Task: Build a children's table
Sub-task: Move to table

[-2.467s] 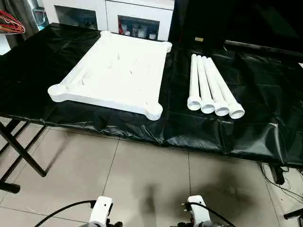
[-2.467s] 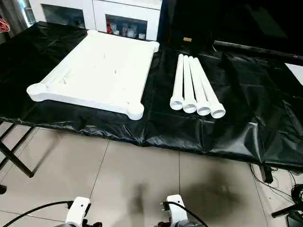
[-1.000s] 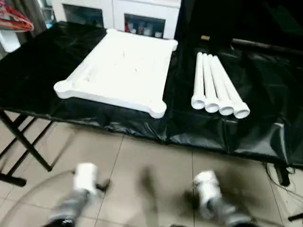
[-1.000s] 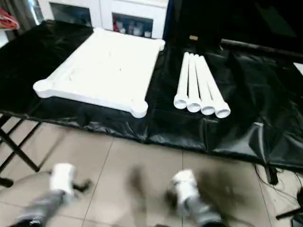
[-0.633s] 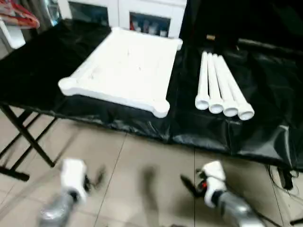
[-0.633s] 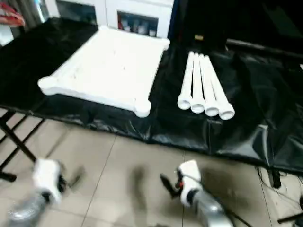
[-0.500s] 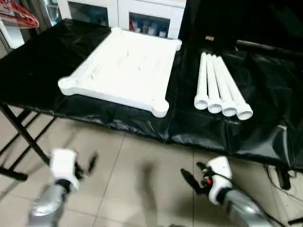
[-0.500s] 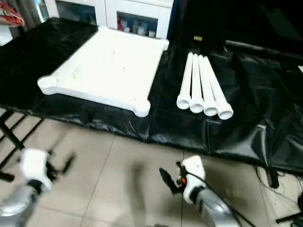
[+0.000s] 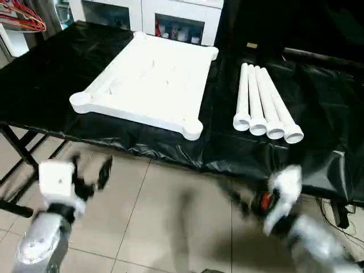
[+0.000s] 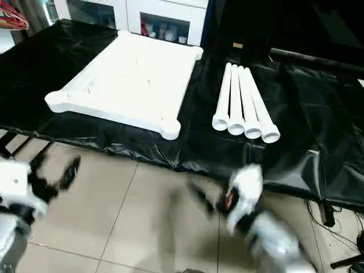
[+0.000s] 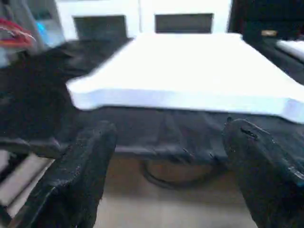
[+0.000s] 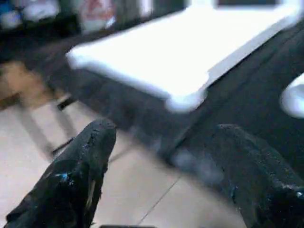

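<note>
Looking down through my head camera, I see the white plastic rectangular table top [image 9: 149, 81] lying with its ribbed underside up on the large black-covered work table [image 9: 51, 74], its round corner sockets at the corners. Just to its right, four long white tapered tube legs [image 9: 263, 108] lie side by side, touching one another, open ends toward me. Behind the work table stands a white cabinet [image 9: 170, 17] with glass-fronted compartments; small items sit inside, too small to tell apart. A red wire object [image 9: 23, 14] shows at the far left. My left gripper [image 9: 91, 173] is below the table's near edge over the tiled floor [image 9: 153, 210], black fingers spread wide and holding nothing. My right gripper [image 9: 250, 202] is blurred, low under the legs' end of the table.

From my left wrist, both black fingers [image 11: 80, 166] stand far apart with nothing between them, and the white table top [image 11: 190, 71] lies beyond on the black cover.

From my right wrist, the fingers [image 12: 80, 171] are likewise wide apart and empty, with a corner socket of the table top [image 12: 185, 99] ahead.
</note>
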Controlling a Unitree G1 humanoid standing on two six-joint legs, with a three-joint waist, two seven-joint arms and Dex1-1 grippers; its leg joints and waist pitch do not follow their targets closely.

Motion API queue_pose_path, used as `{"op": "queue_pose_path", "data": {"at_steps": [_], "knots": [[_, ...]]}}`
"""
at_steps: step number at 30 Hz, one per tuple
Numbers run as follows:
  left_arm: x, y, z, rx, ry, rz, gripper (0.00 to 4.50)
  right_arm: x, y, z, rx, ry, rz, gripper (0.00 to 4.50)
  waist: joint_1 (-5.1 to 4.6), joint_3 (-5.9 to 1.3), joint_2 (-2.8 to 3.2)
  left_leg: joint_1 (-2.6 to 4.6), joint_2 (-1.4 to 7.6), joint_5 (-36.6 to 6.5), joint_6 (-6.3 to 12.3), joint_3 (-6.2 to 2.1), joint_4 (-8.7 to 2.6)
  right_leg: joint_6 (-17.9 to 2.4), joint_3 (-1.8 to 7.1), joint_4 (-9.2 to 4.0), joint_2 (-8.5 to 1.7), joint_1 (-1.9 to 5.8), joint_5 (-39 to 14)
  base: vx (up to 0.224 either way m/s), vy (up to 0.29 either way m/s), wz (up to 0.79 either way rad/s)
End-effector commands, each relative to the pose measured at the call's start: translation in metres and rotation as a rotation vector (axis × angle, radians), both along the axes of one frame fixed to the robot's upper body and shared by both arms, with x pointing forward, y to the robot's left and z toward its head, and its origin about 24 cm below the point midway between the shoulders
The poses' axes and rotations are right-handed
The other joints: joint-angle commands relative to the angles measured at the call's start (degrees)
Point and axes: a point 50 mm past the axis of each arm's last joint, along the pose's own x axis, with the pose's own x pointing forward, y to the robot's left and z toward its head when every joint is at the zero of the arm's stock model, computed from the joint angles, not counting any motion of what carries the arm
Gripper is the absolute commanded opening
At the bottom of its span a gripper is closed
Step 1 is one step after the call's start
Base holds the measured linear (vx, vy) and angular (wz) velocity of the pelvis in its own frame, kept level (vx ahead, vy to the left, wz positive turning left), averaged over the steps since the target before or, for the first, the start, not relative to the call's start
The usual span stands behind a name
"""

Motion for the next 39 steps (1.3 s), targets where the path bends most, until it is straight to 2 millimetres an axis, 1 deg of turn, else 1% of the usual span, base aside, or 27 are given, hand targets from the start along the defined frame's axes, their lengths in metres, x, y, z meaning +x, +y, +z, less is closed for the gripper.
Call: {"op": "queue_pose_path", "data": {"at_steps": [1,2,4,5,11,12,17,18,20,21,22,23,24,25,26,27,28,29,30,31,32,33,34,35,36,38,39], "knots": [[0.004,0.000,0.005,-0.006,0.024,0.028,4.04,0.011,-0.010,0.000,-0.010,0.027,-0.115,3.72,0.27,-1.88,1.37,-1.46,4.30,2.0,4.15,-1.87,-5.47,-11.8,4.63,-4.45,-5.54,3.11,-7.0,0.000,0.000,0.00],[0.009,-0.001,0.007,-0.036,0.031,0.031,4.04,0.018,-0.011,0.000,-0.005,0.032,-0.131,3.72,0.19,-1.94,0.71,-1.08,4.19,2.6,3.61,-1.58,-5.32,-12.1,4.64,-4.37,-5.35,2.76,-6.4,0.000,0.000,0.00],[0.013,-0.002,0.009,-0.056,0.032,0.033,4.04,0.022,-0.010,0.001,0.009,0.037,-0.136,3.72,0.41,-2.00,1.06,-0.73,3.86,0.8,2.78,-1.44,-5.46,-12.1,4.47,-4.32,-5.08,2.89,-8.1,0.000,0.000,0.00],[0.017,-0.005,0.010,-0.060,0.021,0.029,4.04,0.025,-0.011,0.002,0.021,0.039,-0.144,3.72,0.54,-1.94,-0.15,-0.36,3.89,-3.7,2.58,-1.18,-5.82,-11.9,4.28,-4.78,-5.03,3.33,-12.5,0.000,0.000,0.00],[0.057,-0.032,0.016,-0.070,-0.013,-0.023,4.04,0.046,-0.007,0.009,-0.010,0.009,-0.251,3.72,0.38,-1.67,0.94,3.15,2.65,-16.6,5.11,0.11,-7.35,-14.3,3.17,-7.24,-4.11,5.18,-30.0,0.008,0.002,0.01],[0.061,-0.035,0.016,-0.071,-0.004,-0.026,4.04,0.049,-0.009,0.010,-0.014,0.009,-0.264,3.72,0.53,-2.21,1.03,2.37,2.11,-12.8,5.62,0.23,-7.27,-14.8,3.75,-7.21,-4.21,7.01,-27.6,0.081,0.018,0.01],[0.078,-0.039,0.005,-0.020,0.025,-0.048,4.04,0.050,-0.004,0.005,-0.054,0.035,-0.341,3.72,0.72,-4.25,1.10,1.12,-0.91,5.7,7.87,0.28,-5.14,-20.9,5.34,-5.10,-2.98,11.20,-5.1,0.120,0.026,0.04],[0.081,-0.040,0.010,-0.011,0.007,-0.052,4.04,0.049,-0.001,0.007,-0.048,0.025,-0.329,3.72,1.36,-4.78,0.77,-0.65,-1.38,8.4,8.62,-0.09,-3.59,-22.5,6.74,-4.46,-3.57,13.39,2.4,0.149,0.035,0.13],[0.082,-0.040,0.014,-0.001,-0.004,-0.051,4.04,0.049,0.003,0.007,-0.025,0.026,-0.324,3.72,2.93,-5.20,1.01,-2.74,-0.32,10.4,6.63,-1.40,-1.52,-25.1,8.73,-3.49,-4.42,15.47,18.0,0.146,0.043,0.17],[0.082,-0.040,0.014,0.004,-0.003,-0.048,4.04,0.050,0.003,0.007,-0.021,0.028,-0.326,3.72,2.46,-4.99,2.78,1.40,1.20,19.0,4.93,-2.07,-4.32,-20.4,5.34,0.02,0.42,11.51,26.8,0.132,0.041,0.36],[0.083,-0.038,0.015,0.013,-0.011,-0.035,4.04,0.052,0.005,0.005,-0.030,0.027,-0.326,3.72,-3.62,-5.21,3.28,15.58,8.22,41.0,13.06,-11.05,-4.78,-5.2,-0.09,5.67,1.19,-5.88,-0.2,0.132,0.041,0.36],[0.083,-0.038,0.015,0.013,-0.011,-0.035,4.04,0.052,0.005,0.005,-0.030,0.027,-0.326,3.72,-3.20,-5.73,2.89,16.69,9.81,48.9,16.77,-12.26,-3.33,0.8,-0.50,6.21,-1.44,-7.17,-8.0,0.140,-0.046,0.12],[0.084,-0.037,0.015,0.005,-0.017,-0.022,4.04,0.054,0.005,0.003,-0.041,0.026,-0.333,3.72,-2.35,-4.96,1.74,12.76,6.64,50.7,18.55,-9.82,-3.61,4.1,-0.21,6.02,-3.14,-8.16,-1.0,0.032,-0.090,-0.16],[0.084,-0.037,0.015,0.002,-0.018,-0.018,4.04,0.055,0.005,0.002,-0.044,0.027,-0.339,3.72,-2.27,-4.38,1.14,10.42,3.43,45.3,18.43,-7.39,-4.79,2.2,-0.46,4.22,-2.50,-7.03,3.9,0.032,-0.090,-0.16],[0.084,-0.037,0.014,-0.001,-0.018,-0.017,4.04,0.056,0.005,0.002,-0.042,0.029,-0.342,3.72,-2.31,-4.92,-1.78,10.32,-3.95,29.5,15.12,-2.74,-3.05,-3.2,0.87,-1.70,-2.46,-4.08,10.9,-0.138,-0.047,0.04],[0.084,-0.038,0.014,-0.004,-0.017,-0.017,4.04,0.057,0.006,0.001,-0.040,0.030,-0.342,3.72,0.91,-3.74,-4.34,2.64,-7.58,3.0,11.47,-1.19,2.23,-12.7,10.29,-7.74,-7.74,5.76,-7.5,-0.048,-0.020,0.30],[0.084,-0.038,0.014,-0.003,-0.017,-0.018,4.04,0.057,0.006,0.001,-0.040,0.030,-0.342,3.72,2.09,-4.44,-3.32,0.82,-6.34,-3.2,9.54,-2.63,6.32,-20.5,13.32,-8.07,-12.08,8.43,-13.0,-0.048,-0.020,0.30],[0.084,-0.042,0.016,0.002,-0.017,-0.038,4.04,0.059,0.007,0.002,-0.037,0.029,-0.339,3.72,3.44,-4.22,-2.75,-1.81,-3.43,-1.9,3.24,-4.77,8.73,-29.1,13.38,-7.08,-13.08,9.75,-11.2,0.120,0.023,0.18],[0.084,-0.043,0.018,0.002,-0.020,-0.046,4.04,0.060,0.008,0.002,-0.030,0.027,-0.337,3.72,3.07,-3.67,-1.95,-4.57,-1.15,-0.2,-1.41,-6.52,10.10,-32.4,12.26,-6.41,-13.92,10.45,-3.9,0.108,0.054,-0.06],[0.084,-0.043,0.018,0.003,-0.021,-0.048,4.04,0.060,0.008,0.003,-0.028,0.026,-0.337,3.72,3.45,-3.39,-1.21,-4.70,0.13,0.2,-2.82,-7.16,9.92,-33.0,11.33,-6.91,-14.67,9.82,-1.2,0.108,0.054,-0.06],[0.085,-0.042,0.018,-0.017,-0.022,-0.040,4.04,0.062,0.010,0.001,-0.032,0.027,-0.334,3.72,2.79,-2.68,-0.49,-4.36,1.54,4.7,-3.60,-7.31,6.68,-29.1,6.39,-7.28,-12.00,7.40,-3.4,0.064,0.054,-0.10],[0.086,-0.041,0.018,-0.019,-0.023,-0.034,4.04,0.062,0.011,0.001,-0.034,0.026,-0.335,3.72,1.60,-2.15,2.02,-2.96,1.51,8.6,-2.48,-6.10,-1.74,-18.6,0.35,-6.58,-4.79,5.62,-14.4,0.070,0.114,-0.02],[0.086,-0.039,0.019,-0.019,-0.023,-0.031,4.04,0.063,0.012,0.002,-0.024,0.023,-0.336,3.72,0.77,-1.56,4.37,-2.43,2.16,-0.2,-2.10,-6.47,-5.73,-12.9,-1.27,-4.19,-0.30,4.50,-18.6,0.070,0.114,-0.02],[0.087,-0.039,0.020,-0.018,-0.024,-0.030,4.04,0.064,0.012,0.003,-0.022,0.019,-0.339,3.72,-1.10,-2.82,4.89,2.08,7.59,-14.3,0.28,-10.34,-7.80,-5.3,-0.57,3.17,0.13,0.95,-14.5,0.087,0.122,0.05],[0.088,-0.038,0.020,-0.018,-0.024,-0.030,4.04,0.064,0.012,0.003,-0.022,0.017,-0.339,3.72,-0.28,-3.39,5.67,3.68,6.90,-17.5,2.83,-10.80,-7.17,-1.6,-0.97,5.43,-0.12,-0.86,-9.1,0.096,0.069,0.10],[0.089,-0.038,0.021,-0.020,-0.027,-0.033,4.04,0.064,0.014,0.005,0.005,0.007,-0.333,3.72,-0.47,-3.19,5.24,4.14,6.06,-13.6,10.60,-10.06,-7.04,0.7,-1.22,5.34,-0.57,-1.94,-4.8,0.095,0.059,0.10],[0.090,-0.038,0.022,-0.020,-0.031,-0.036,4.04,0.064,0.013,0.005,0.001,0.004,-0.336,3.72,-0.86,-3.25,3.88,4.74,5.49,-10.8,15.72,-9.29,-7.20,0.7,-0.74,3.78,-1.45,-1.89,-2.1,0.089,0.005,0.01]]}}
